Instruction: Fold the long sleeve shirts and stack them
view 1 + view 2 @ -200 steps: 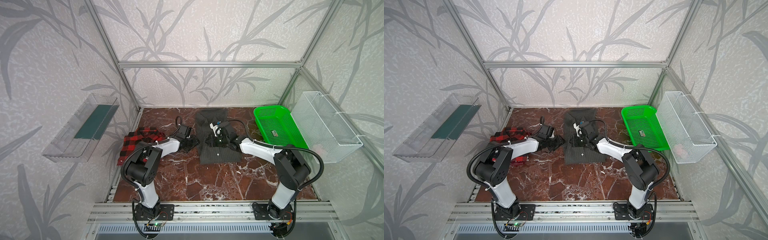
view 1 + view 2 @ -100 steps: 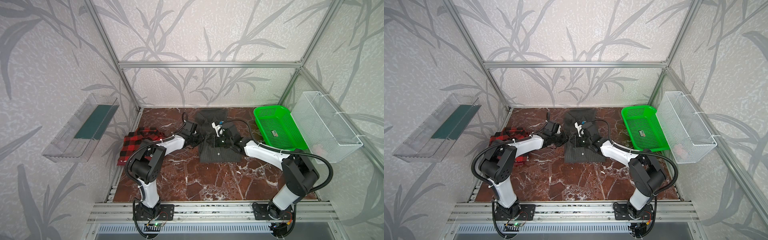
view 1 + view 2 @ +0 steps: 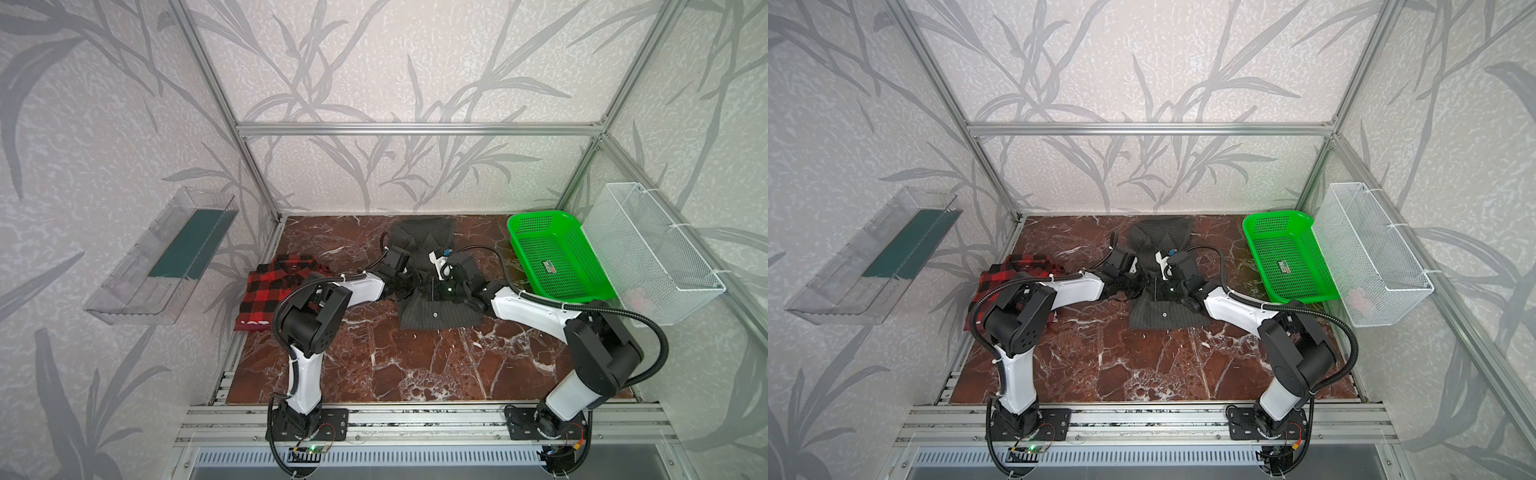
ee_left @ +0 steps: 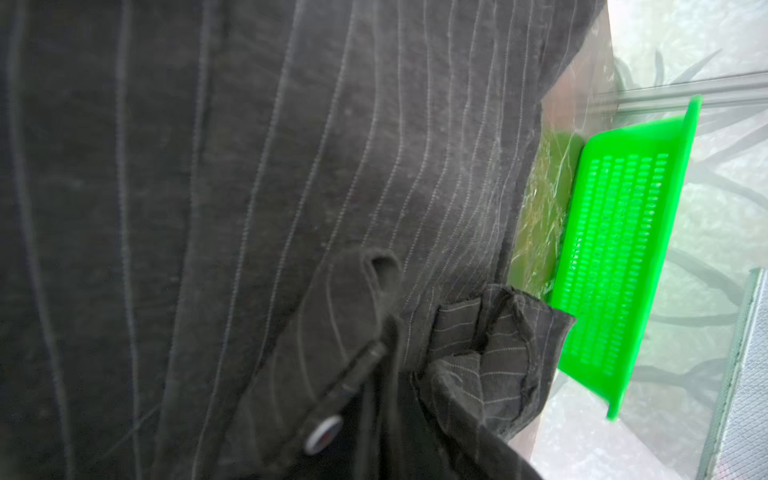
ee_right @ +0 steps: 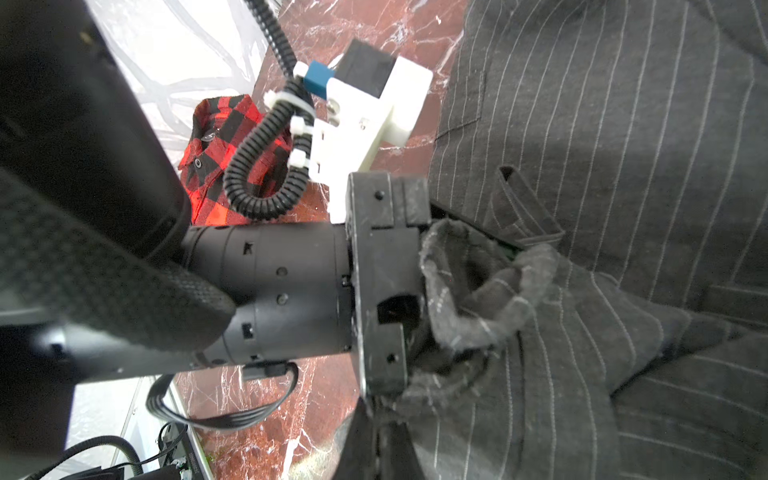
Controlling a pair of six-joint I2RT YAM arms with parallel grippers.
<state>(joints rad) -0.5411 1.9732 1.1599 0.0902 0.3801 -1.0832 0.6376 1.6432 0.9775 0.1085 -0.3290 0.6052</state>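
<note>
The gray shirt (image 3: 436, 318), mid-frame, looks soft and floppy, so pinch a thick folded edge; the right tool (image 3: 432, 287) is clenched, the left tool (image 3: 409, 282) I cannot tell.

The left arm (image 3: 361, 286) and the right arm (image 3: 528, 311) look the same: smooth white tubes joined by fat black round joints. A bumpy black hose (image 5: 253, 141) runs along each one. The left wrist wears a white camera holder (image 5: 361, 116) with a small blue block (image 5: 319, 81) (white zip ties (image 5: 300, 124) hold the hose on). Flat black base plates (image 3: 336, 419) sit under both arms.
</note>
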